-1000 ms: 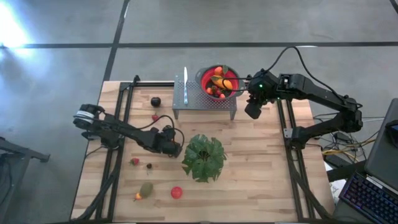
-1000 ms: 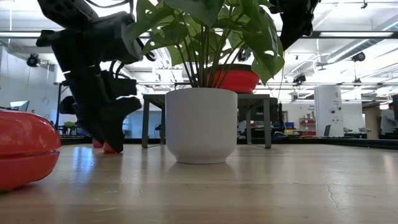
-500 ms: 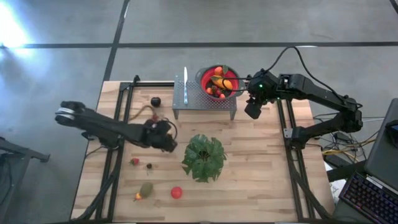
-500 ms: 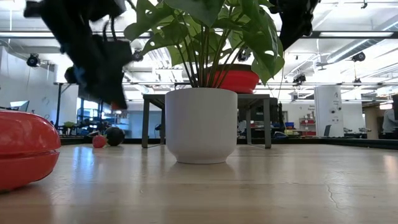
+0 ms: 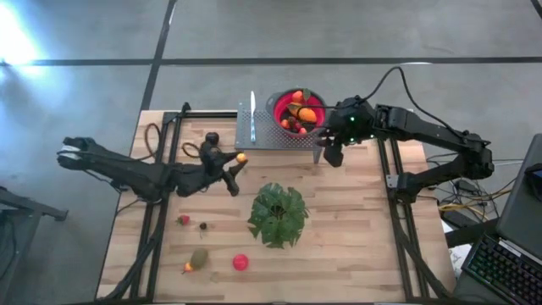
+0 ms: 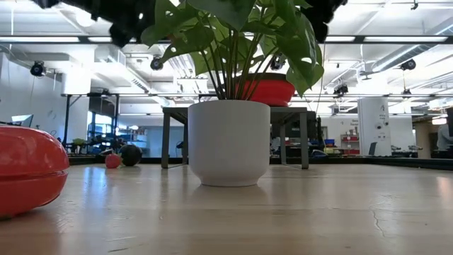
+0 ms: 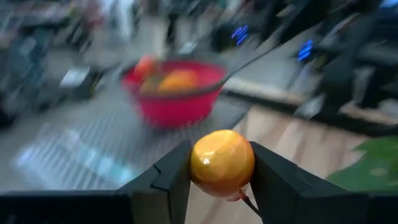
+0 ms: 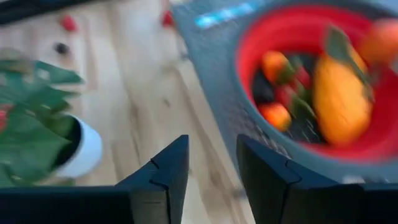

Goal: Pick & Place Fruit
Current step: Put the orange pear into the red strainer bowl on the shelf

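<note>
Jaws of the left gripper [image 7: 221, 180] are clenched on a small round orange fruit [image 7: 222, 162], pinched at its widest part, held above the bench [image 5: 356, 212] and short of the red bowl [image 5: 277, 105]. Right gripper [image 8: 211, 171] hangs beside the bowl, jaws parted with nothing between them. Fruit looks light, stiff and glossy, likely slippery, so a grip across the middle seems safest.

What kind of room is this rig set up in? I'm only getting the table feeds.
Most likely an open lab or workshop, not a home. The low view shows exposed ceiling ducts and strip lights, more workbenches behind the table, and the high view shows a bare concrete floor with a keyboard beside the rig.
</note>
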